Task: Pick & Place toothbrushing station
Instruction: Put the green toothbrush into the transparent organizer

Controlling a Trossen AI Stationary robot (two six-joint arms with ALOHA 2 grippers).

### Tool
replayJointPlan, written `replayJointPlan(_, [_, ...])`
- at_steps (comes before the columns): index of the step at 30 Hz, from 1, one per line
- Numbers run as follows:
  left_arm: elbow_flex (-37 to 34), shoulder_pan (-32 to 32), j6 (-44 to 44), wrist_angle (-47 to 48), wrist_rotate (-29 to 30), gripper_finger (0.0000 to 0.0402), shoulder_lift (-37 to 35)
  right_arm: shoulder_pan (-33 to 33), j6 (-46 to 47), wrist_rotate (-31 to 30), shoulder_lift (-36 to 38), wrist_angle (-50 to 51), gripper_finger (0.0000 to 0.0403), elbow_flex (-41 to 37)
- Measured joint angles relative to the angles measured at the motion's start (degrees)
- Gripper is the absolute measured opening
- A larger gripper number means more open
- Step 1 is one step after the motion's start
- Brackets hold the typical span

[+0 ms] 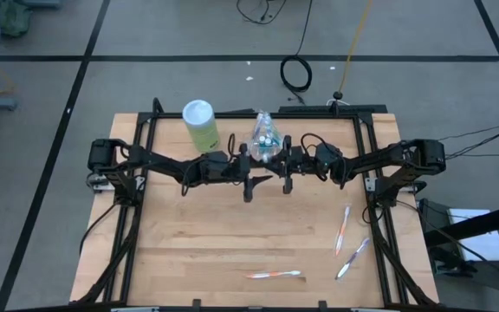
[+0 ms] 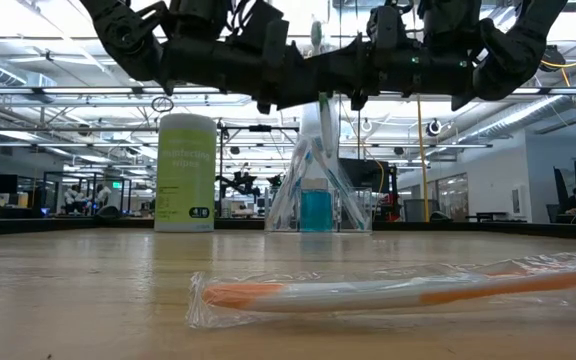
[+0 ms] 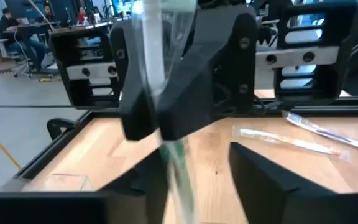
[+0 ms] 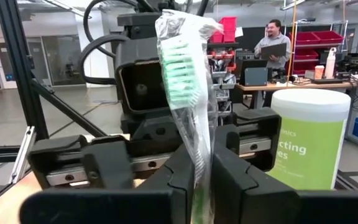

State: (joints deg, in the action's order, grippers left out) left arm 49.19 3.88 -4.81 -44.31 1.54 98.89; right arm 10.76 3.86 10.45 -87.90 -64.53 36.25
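The left gripper [image 1: 249, 186] stands open mid-table, its fingers either side of a wrapped green toothbrush [image 4: 188, 93] without pinching it. Facing it, the right gripper [image 1: 286, 182] is clamped on that upright toothbrush, above the table [image 1: 215, 251].
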Motion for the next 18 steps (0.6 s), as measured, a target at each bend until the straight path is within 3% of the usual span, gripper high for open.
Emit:
replayJointPlan(9, [0.00,1.31,0.87,0.84,0.00,0.0019,-0.04,0.00,0.90,0.02,0.00,0.26,0.0033,-0.04])
replayJointPlan(18, [0.00,1.31,1.56,0.87,0.10,0.0039,-0.05,0.02,1.44,0.09,0.00,1.89,0.0077,-0.11])
